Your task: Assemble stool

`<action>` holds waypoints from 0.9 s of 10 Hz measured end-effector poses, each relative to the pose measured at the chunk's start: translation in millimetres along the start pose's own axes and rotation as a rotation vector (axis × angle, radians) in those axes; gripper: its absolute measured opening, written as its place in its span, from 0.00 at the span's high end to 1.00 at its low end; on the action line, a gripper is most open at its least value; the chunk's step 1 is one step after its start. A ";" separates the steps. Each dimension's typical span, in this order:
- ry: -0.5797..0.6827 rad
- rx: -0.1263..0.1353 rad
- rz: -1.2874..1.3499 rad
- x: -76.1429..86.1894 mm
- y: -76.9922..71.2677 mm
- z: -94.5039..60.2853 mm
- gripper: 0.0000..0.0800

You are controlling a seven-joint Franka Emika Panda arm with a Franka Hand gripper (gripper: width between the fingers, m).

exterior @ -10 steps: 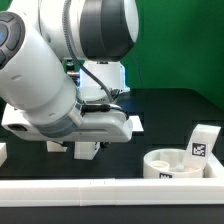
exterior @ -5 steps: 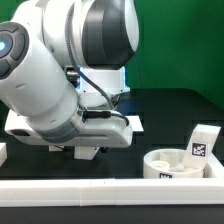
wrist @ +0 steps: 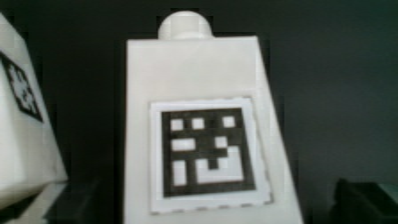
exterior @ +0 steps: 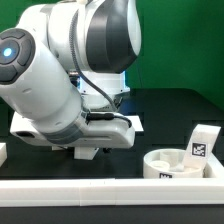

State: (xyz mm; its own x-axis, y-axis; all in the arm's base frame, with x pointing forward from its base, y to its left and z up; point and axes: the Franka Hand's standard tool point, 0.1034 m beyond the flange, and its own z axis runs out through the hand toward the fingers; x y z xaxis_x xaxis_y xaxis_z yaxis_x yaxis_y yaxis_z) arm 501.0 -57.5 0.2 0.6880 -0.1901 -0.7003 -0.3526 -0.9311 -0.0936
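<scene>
Nearest, along the bottom of the exterior frame, ran the rail (exterior: 100, 190). Just behind it at lower right sat the seat (exterior: 175, 163), with a leg (exterior: 203, 141) upright in it, both well apart from the hand (exterior: 86, 150), which hung low over the counter (exterior: 170, 110) left of centre. The wrist view suggested why: a leg (wrist: 205, 120) stood centred between the spread fingers (wrist: 365, 198), untouched, apparently lined up for a grasp. A green backdrop (exterior: 137, 122) lay behind.

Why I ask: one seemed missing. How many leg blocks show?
3. One leg block stands in the seat at the exterior view's right; a second leg block fills the wrist view; a third leg block, cut off, sits beside it. The arm may hide more.
</scene>
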 end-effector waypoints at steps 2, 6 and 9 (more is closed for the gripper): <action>0.000 0.000 0.000 0.1 0.0 -0.2 0.53; 0.009 0.001 -0.001 1.8 0.0 -4.6 0.58; 0.046 0.006 -0.024 -7.6 -17.4 -40.4 0.58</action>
State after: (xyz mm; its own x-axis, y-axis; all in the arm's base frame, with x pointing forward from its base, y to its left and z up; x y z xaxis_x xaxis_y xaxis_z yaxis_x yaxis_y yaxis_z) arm 527.5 -52.4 35.8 0.7247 -0.1823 -0.6645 -0.3396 -0.9336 -0.1142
